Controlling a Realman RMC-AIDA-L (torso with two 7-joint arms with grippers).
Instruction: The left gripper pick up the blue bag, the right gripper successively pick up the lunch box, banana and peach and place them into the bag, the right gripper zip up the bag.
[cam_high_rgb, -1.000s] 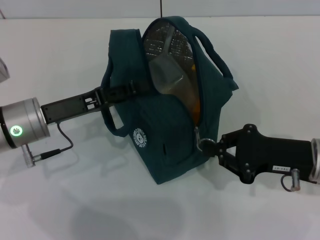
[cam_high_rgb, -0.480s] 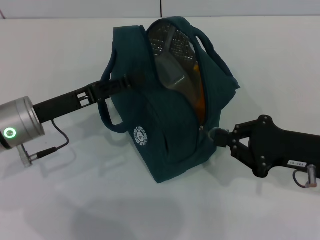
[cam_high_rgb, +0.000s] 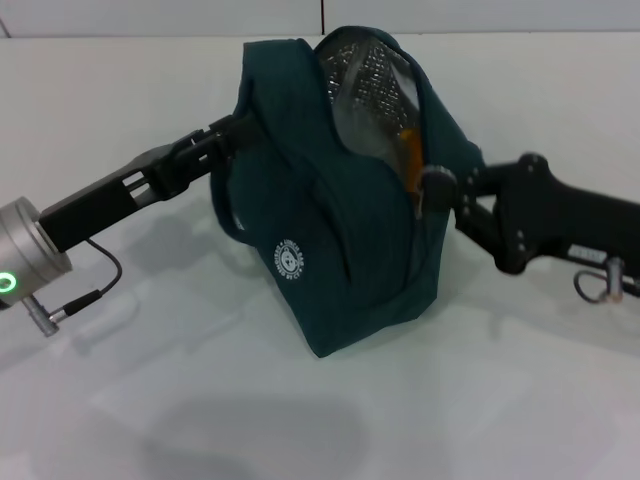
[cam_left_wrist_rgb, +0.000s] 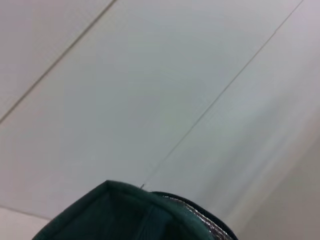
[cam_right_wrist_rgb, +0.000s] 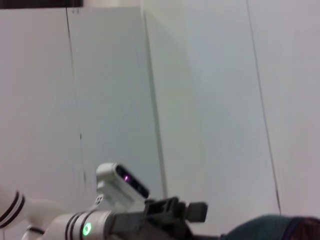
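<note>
One blue bag (cam_high_rgb: 340, 230) stands on the white table (cam_high_rgb: 150, 400), leaning a little, between two grippers. Its mouth near the top shows silver foil lining (cam_high_rgb: 370, 75), and one sliver of orange, the banana (cam_high_rgb: 411, 152), shows just inside the opening beside the right gripper. The lunch box and the peach cannot be made out. One round white logo (cam_high_rgb: 291, 259) faces the head camera, low on the bag's front.

The right gripper (cam_high_rgb: 440, 186) sits against the bag's zip line, its fingers pinched on the zipper pull (cam_high_rgb: 434, 180) just ahead of it. Compared with half a second ago, this gripper has climbed along the zip from low on the bag's side to well up toward the top, and the opening is shorter: less of the banana can be seen.

The left gripper (cam_high_rgb: 232, 133) is on the bag's opposite side, its fingers closed on the fabric at the upper edge, with one loop handle (cam_high_rgb: 228, 205) hanging just below it. It has lifted and pulled slightly away since the earlier frames, and the bag stands taller.

The left wrist view shows only the bag's top edge (cam_left_wrist_rgb: 135, 210) with a strip of foil. The right wrist view shows the left gripper (cam_right_wrist_rgb: 197, 212) across the bag's rim (cam_right_wrist_rgb: 270, 227).
</note>
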